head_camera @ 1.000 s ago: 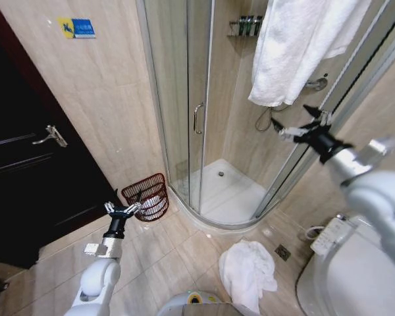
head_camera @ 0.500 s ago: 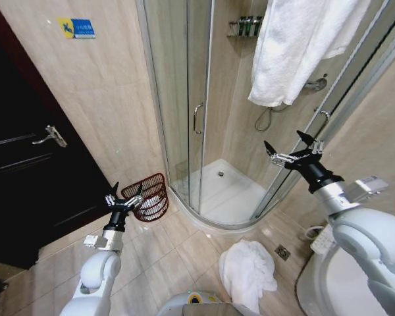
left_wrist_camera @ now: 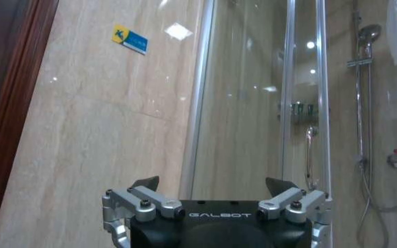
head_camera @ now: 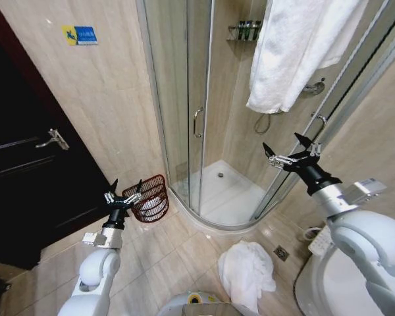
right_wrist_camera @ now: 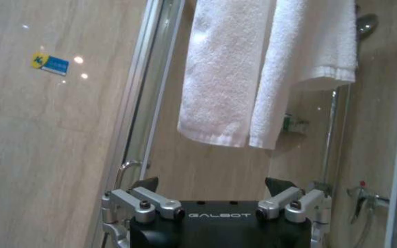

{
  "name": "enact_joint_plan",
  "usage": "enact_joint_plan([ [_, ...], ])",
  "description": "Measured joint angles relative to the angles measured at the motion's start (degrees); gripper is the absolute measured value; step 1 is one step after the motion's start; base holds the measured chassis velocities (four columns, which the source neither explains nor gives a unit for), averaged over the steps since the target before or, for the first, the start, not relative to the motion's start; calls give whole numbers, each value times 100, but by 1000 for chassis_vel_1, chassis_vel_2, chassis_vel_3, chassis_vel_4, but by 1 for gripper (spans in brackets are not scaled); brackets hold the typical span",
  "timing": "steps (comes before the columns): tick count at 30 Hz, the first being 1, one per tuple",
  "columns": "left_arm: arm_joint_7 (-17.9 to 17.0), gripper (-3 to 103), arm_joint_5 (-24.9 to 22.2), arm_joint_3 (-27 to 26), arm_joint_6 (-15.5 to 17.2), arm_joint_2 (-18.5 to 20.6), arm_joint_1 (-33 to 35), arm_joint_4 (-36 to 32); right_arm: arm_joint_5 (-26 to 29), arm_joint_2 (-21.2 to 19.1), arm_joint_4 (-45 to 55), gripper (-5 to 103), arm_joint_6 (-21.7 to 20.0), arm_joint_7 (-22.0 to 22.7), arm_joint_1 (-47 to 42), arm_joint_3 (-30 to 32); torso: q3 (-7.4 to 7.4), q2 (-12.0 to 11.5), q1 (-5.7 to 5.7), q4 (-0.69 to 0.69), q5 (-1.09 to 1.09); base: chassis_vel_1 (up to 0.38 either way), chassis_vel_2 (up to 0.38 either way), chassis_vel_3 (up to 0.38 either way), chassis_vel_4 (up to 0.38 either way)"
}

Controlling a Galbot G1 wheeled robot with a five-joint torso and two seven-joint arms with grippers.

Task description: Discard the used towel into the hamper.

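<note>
Currently: hamper [head_camera: 149, 198] on floor by shower door [head_camera: 196, 118]. Used towel [head_camera: 245, 272] crumpled on floor, well apart from hamper. Left gripper [head_camera: 124, 196] fingers spread, beside hamper; right gripper [head_camera: 289, 153] spread, w/ nothing held, well above towel. Advice: lower right, grab thick fold.

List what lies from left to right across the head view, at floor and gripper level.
Dark door → left gripper → hamper → crumpled white towel on the floor → right gripper → toilet.

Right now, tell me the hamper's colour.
Reddish-brown open-weave wire; the hamper shows best in the head view, on the floor beside the shower glass.
</note>
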Motion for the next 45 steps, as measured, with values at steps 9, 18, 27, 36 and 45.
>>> enact_joint_plan([
  [9,36,100,17,20,7,7,35,-3,-350,538,169,100,-204,-33,-263,-69,178,344,164,-1,1,0,0,0,0],
  [18,91,100,23,7,-4,-2,76,-15,-435,536,130,100,-233,-124,-219,-96,368,711,342,-2,3,6,6,-5,-9],
  [27,110,100,26,7,-5,4,53,-8,-440,553,114,100,-232,-139,-205,-117,531,1023,489,0,3,125,103,-107,-122],
  [36,140,100,26,27,-7,12,90,1,-379,623,93,100,-203,-151,-214,-121,663,1271,607,3,1,85,79,-94,-73],
  [45,172,100,37,41,3,5,84,-1,-350,648,91,100,-228,-144,-170,-147,755,1451,694,1,3,-25,-15,16,9],
])
